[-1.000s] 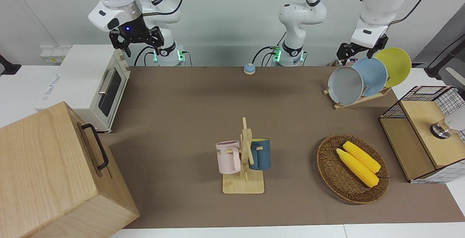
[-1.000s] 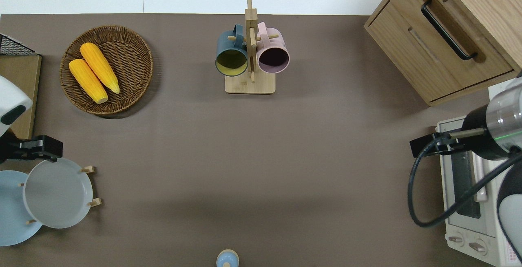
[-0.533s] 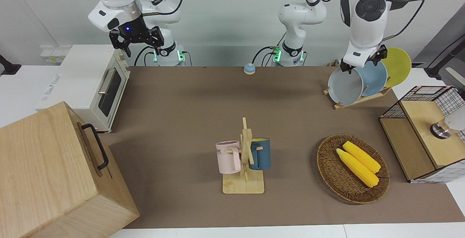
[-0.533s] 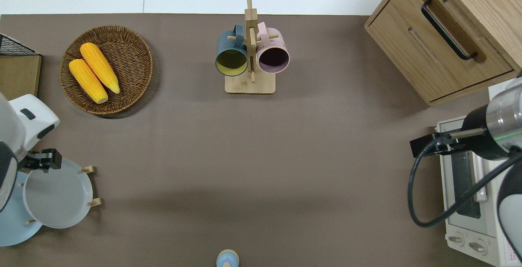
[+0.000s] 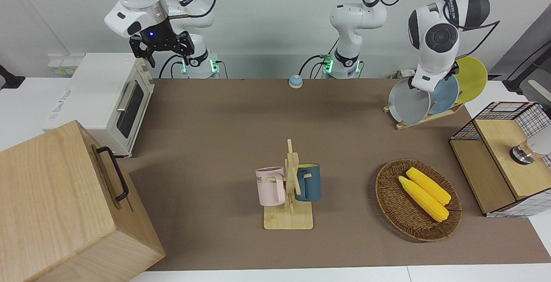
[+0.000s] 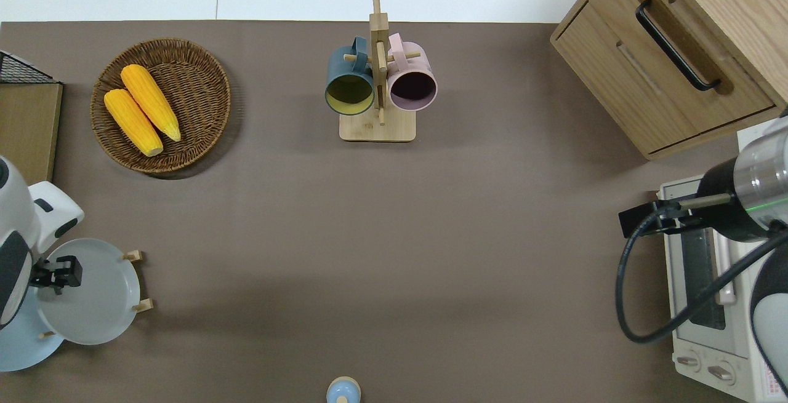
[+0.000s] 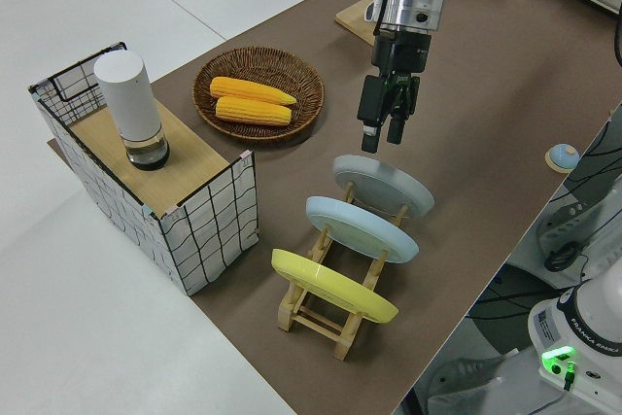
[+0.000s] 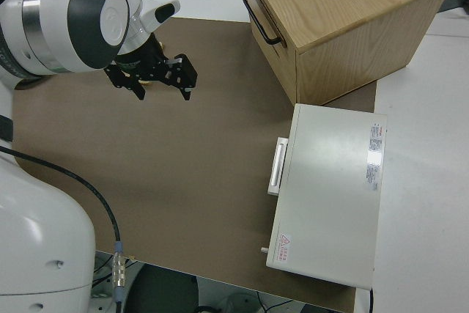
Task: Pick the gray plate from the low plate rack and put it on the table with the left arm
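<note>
Across the table, front view:
- low plate rack (image 5: 424,118) stands at the left arm's end of the table (image 5: 224,127), close to the robots. Three plates lean in its slots, slanted pegs propping each on edge so a rim stands clear for gripping.
- gray plate (image 5: 408,102): end slot, toward the table's middle; then light blue plate (image 5: 445,94); then yellow plate (image 5: 472,77).
- left gripper (image 5: 424,85): at the gray plate's top rim, wrist hiding the fingers.
- right gripper (image 5: 161,45): parked, fingers spread wide.
- mug stand (image 5: 290,187) and corn basket (image 5: 417,198) sit farther from the robots, leaving bare mat between for the set-down.

Straight down, overhead view:
- gray plate (image 6: 98,295) still rests in the rack, untouched by lift.
- left gripper (image 6: 56,271) hangs over the plate's edge on the light blue plate's side, where the gap between the two plates admits a finger.

From the left end, side view:
- left gripper (image 7: 382,138) points down at a slant, fingers (image 7: 369,128) parted narrowly, tips just above the gray plate (image 7: 384,185) and not yet closed on it. The slanted pose suits straddling a thin tilted rim.
- low plate rack (image 7: 335,313) holds all three plates.

Beside the right arm, right side view:
- right gripper (image 8: 150,78) only, open; no task item visible.

Judged stage: final descent before the grasp.
</note>
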